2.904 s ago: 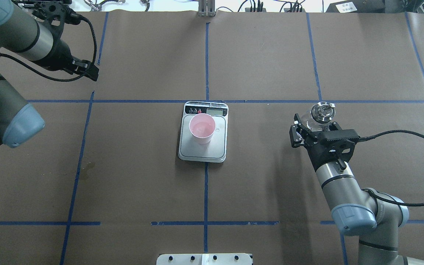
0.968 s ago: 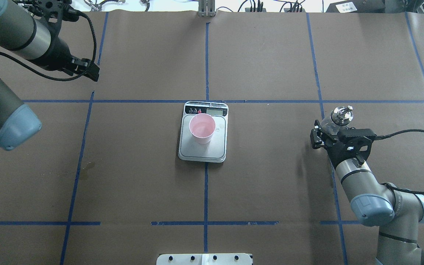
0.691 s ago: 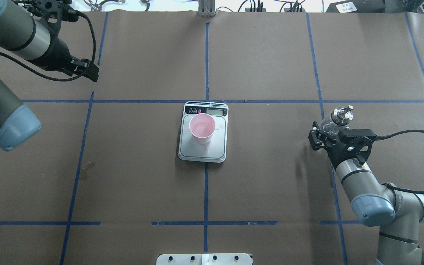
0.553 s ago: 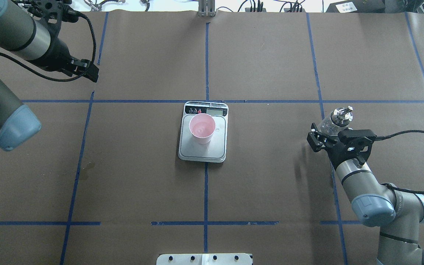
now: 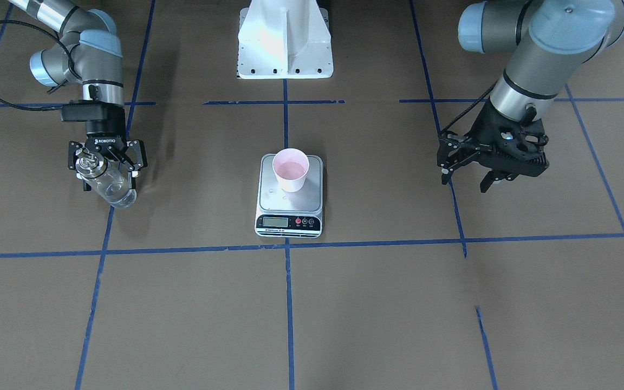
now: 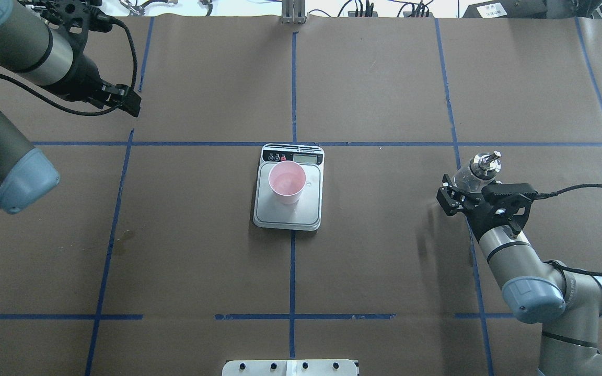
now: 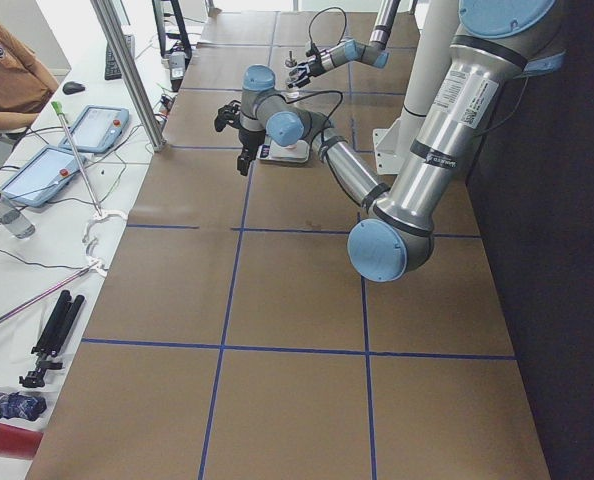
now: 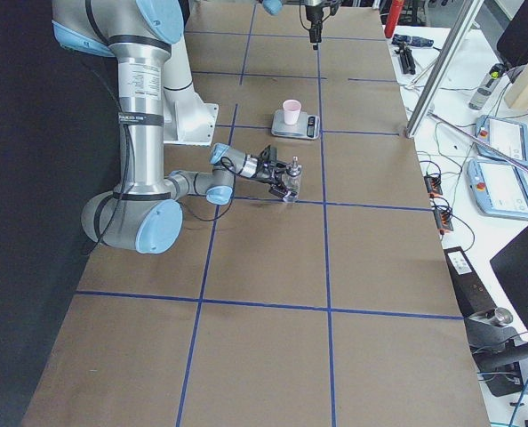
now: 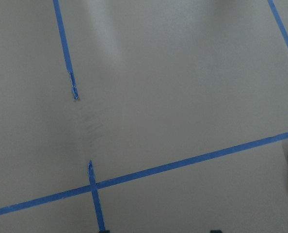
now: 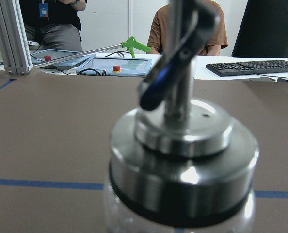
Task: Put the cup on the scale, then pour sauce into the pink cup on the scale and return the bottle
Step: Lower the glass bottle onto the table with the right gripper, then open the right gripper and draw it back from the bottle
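Found the bottle (image 5: 117, 192) upright on the worktop (image 5: 182, 303) at the robot's right end, long axis vertical, spout up, framed by the right hand (image 5: 107, 173), fingers spread wide either side and seemingly clear of the glass. Judged the next move to need a straight pull back along the arm. Noted the left hand (image 5: 466, 176), likewise spread and empty, well apart beyond the cup (image 5: 290, 165) on the scale (image 5: 312, 195). Read ROBOTIQ on the right hand; could not read the display (image 5: 275, 221).

Brown table (image 6: 384, 78) gridded with blue tape (image 6: 293, 78); beyond its far edge, two tablets (image 10: 117, 65), perhaps teach pendants, and a keyboard (image 10: 253, 68).
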Motion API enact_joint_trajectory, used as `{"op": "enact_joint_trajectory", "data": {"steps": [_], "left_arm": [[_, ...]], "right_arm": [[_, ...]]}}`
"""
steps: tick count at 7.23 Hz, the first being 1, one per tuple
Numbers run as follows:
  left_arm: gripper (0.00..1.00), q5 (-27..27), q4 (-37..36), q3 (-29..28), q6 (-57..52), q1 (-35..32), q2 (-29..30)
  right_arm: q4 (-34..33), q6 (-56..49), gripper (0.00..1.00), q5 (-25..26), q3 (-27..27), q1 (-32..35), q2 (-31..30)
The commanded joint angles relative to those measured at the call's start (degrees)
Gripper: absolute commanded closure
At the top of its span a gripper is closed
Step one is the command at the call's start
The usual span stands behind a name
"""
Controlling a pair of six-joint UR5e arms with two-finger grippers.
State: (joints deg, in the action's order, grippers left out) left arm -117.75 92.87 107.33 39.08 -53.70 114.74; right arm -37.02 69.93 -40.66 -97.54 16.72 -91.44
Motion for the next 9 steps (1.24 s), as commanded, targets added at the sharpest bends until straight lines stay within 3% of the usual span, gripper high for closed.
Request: {"op": "enact_joint_trajectory", "data": {"steps": [1,4,9], "left_arm": [[0.24,0.1,-0.1,0.2,0.0,0.0,0.0],[0.24,0.1,-0.1,0.5,0.4,0.0,0.1],[0.24,0.2,-0.1,0.7,1.4,0.0,0.1]], "right_arm": [[-0.1,0.2,0.00,0.3,-2.2,-1.2,-1.3],[-0.3,0.6,0.00,0.8,-3.3,-3.0,-1.7],[-0.2,0.8,0.00,0.8,-9.5,-8.6,-10.2]]}}
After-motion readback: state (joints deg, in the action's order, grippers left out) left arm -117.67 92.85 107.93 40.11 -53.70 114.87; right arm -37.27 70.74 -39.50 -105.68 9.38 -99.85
